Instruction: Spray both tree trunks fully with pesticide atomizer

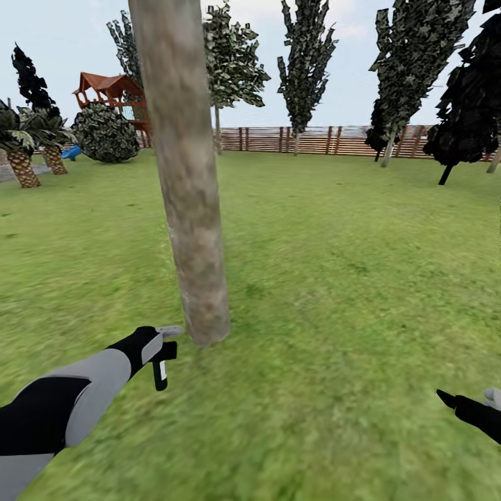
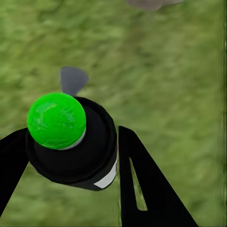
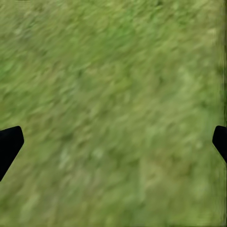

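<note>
Left end effector pinched the pesticide atomizer, nozzle low beside the trunk; spray could've missed higher bark, right one spread.

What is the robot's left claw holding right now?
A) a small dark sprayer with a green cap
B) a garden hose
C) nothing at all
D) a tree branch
A: the left claw grips the dark, green-capped pesticide atomizer beside the tree trunk.

The pesticide atomizer sits just left of the tree trunk base.
</note>
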Motion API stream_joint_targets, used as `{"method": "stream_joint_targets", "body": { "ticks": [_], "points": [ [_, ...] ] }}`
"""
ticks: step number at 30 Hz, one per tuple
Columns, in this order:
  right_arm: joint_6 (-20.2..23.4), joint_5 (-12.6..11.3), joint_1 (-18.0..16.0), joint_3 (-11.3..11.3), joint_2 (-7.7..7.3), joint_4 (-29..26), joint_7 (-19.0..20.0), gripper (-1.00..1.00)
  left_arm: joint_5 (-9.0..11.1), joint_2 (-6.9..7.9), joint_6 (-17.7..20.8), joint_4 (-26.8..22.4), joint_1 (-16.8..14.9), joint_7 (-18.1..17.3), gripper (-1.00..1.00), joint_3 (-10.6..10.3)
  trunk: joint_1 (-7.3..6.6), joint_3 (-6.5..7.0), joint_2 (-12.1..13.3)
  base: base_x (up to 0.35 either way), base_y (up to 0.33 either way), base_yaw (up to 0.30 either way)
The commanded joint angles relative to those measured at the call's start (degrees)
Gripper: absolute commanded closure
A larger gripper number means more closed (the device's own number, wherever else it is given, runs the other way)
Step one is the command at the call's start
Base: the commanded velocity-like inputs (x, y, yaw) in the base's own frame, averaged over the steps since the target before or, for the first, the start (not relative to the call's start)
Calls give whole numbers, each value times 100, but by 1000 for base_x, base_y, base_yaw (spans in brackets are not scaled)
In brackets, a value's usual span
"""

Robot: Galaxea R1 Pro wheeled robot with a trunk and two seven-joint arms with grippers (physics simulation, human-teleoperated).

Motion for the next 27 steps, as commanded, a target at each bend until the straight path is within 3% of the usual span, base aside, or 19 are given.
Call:
{"method": "stream_joint_targets", "body": {
  "ticks": [1, 14, 19, 22, 25, 27],
  "points": [
    [0, 0, 0, -1, 0, 2, 0, -100, -2, 0, -1, 0, 0, 0, 100, -3, 0, 0, 0, 0, -332, 0],
    [0, 0, 0, -5, 0, 2, 0, -100, -13, 9, -78, -83, 0, 3, 100, 2, 0, 0, 0, 88, -320, 217],
    [0, 0, 0, -5, -1, -1, 0, -100, -34, 9, 81, -513, 0, 25, 100, -11, 0, 0, 0, 124, -190, 113],
    [0, 0, 0, -5, -4, 3, -2, -100, -43, 9, 555, -980, 0, 26, 100, -11, 0, 0, 0, 11, -15, 6],
    [0, 1, 0, -9, -5, -3, -3, -100, -50, 24, 1655, -2025, -5, 27, 100, -12, 0, 0, 0, 1, -2, 1],
    [0, 0, 0, -12, -8, -4, -1, -100, -53, 30, 2151, -2395, -13, 27, 100, -11, 0, 0, 0, 0, 0, -5]
  ]
}}
